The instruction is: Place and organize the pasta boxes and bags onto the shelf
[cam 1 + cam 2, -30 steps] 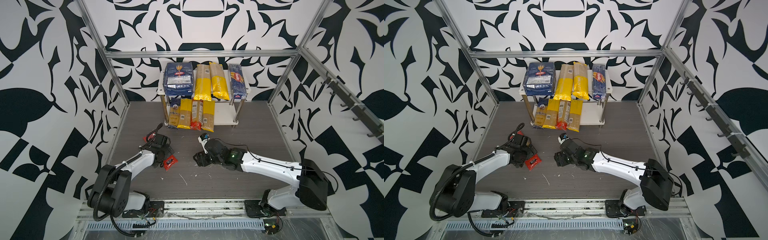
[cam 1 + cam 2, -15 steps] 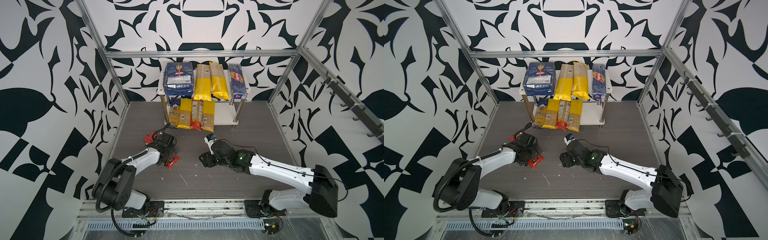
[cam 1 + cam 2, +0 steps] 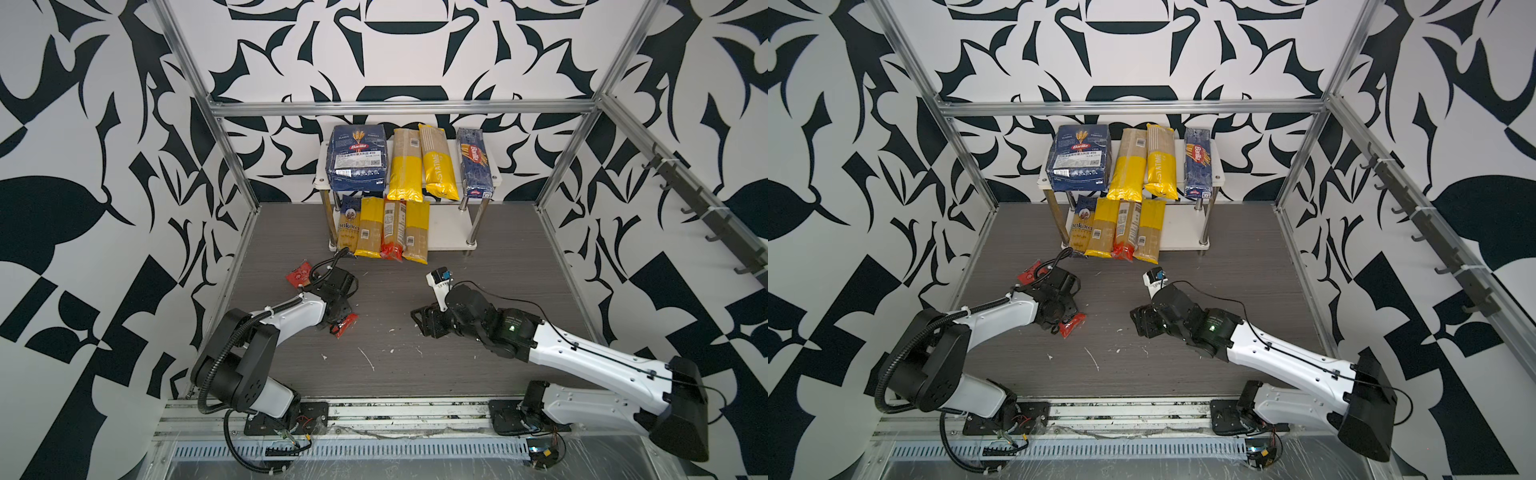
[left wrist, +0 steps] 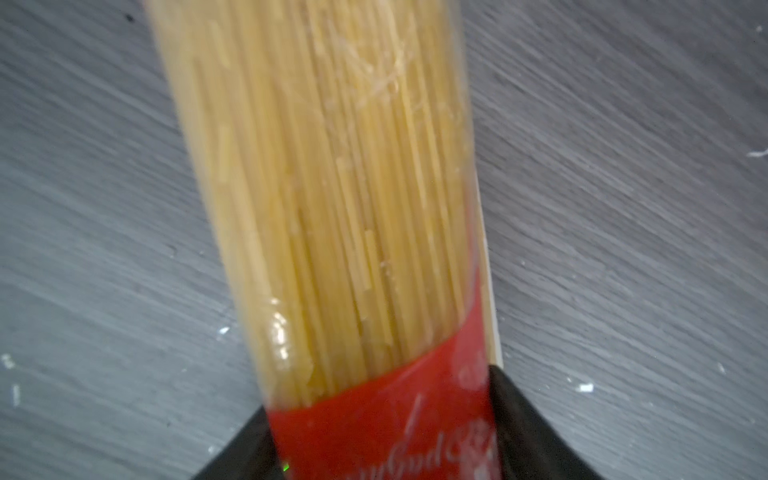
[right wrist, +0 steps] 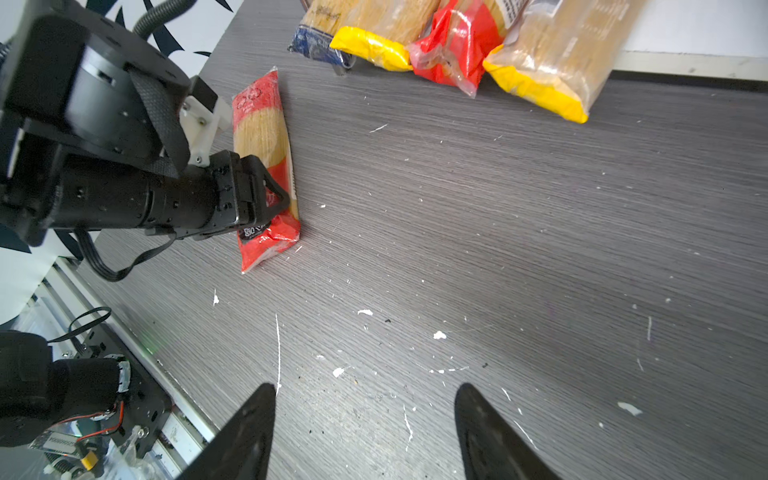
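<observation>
A red-and-clear spaghetti bag [image 3: 345, 325] [image 3: 1072, 325] [image 5: 261, 129] lies on the dark floor at the left. My left gripper [image 3: 337, 311] [image 4: 380, 399] is closing on it near its red end, with a black finger at each side of the bag [image 4: 332, 208]. My right gripper [image 3: 422, 318] [image 5: 365, 390] hovers open and empty over bare floor to the right. The shelf [image 3: 451, 235] stands at the back. Its top board holds the wide Barilla box [image 3: 358, 160], two yellow bags [image 3: 405, 166] and the narrow Barilla box [image 3: 475, 166]. Several bags [image 3: 392, 230] lie on the lower board.
Aluminium frame rails [image 3: 232, 153] border the floor on the left, right and back. A rail of hooks [image 3: 698, 199] runs along the right wall. White scratches and chips are scattered on the floor between the arms. Both arm bases sit at the front edge.
My left gripper's jaws are coming together on the red-and-clear bag, which has barely shifted. My right arm has drawn back a little to the right, its jaws unchanged.
</observation>
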### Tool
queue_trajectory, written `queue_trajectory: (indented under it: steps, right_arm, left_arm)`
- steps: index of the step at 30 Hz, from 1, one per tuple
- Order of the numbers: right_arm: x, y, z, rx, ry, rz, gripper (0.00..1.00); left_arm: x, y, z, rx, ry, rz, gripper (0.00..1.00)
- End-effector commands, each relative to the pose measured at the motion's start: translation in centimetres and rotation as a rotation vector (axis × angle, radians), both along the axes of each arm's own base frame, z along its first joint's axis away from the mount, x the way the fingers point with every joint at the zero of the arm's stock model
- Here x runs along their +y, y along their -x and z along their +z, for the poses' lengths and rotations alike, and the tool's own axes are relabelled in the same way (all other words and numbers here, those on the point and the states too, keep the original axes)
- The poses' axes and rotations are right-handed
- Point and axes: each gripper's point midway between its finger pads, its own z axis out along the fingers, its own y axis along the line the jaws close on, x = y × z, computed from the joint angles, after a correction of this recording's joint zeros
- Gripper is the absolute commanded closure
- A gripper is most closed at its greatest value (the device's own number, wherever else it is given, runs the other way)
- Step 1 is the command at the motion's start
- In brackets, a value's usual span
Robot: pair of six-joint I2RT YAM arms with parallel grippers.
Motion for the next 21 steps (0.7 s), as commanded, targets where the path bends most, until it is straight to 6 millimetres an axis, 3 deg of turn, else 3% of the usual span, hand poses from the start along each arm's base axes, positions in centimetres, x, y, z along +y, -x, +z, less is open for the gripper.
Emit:
queue_trajectory:
  steps: [1,9,13,15,21]
  right_arm:
    - [-0.9,-0.1,0.5,-0.018,0.000,-0.022,0.29]
    - [-1.1,0.3,0.8,-0.011,-0.016,-0.012,0.29]
    - [-1.4,0.6,0.9,-0.008,-0.020,-0.010,0.29]
    - [-1.7,0.8,1.1,-0.011,-0.023,-0.014,0.29]
    - [-2.9,1.0,1.6,-0.024,-0.020,-0.041,0.29]
  left_arm:
    - [0.5,9.1,-5.3,0.347,0.017,-0.007,0.46]
    - [-0.7,10.5,-2.2,0.283,-0.075,-0.088,0.86]
    - [-0.7,10.7,0.1,0.230,-0.133,-0.115,0.92]
    - [-0.7,10.7,1.4,0.195,-0.142,-0.121,1.00]
    - [-0.5,10.7,4.6,0.105,-0.109,-0.126,1.00]
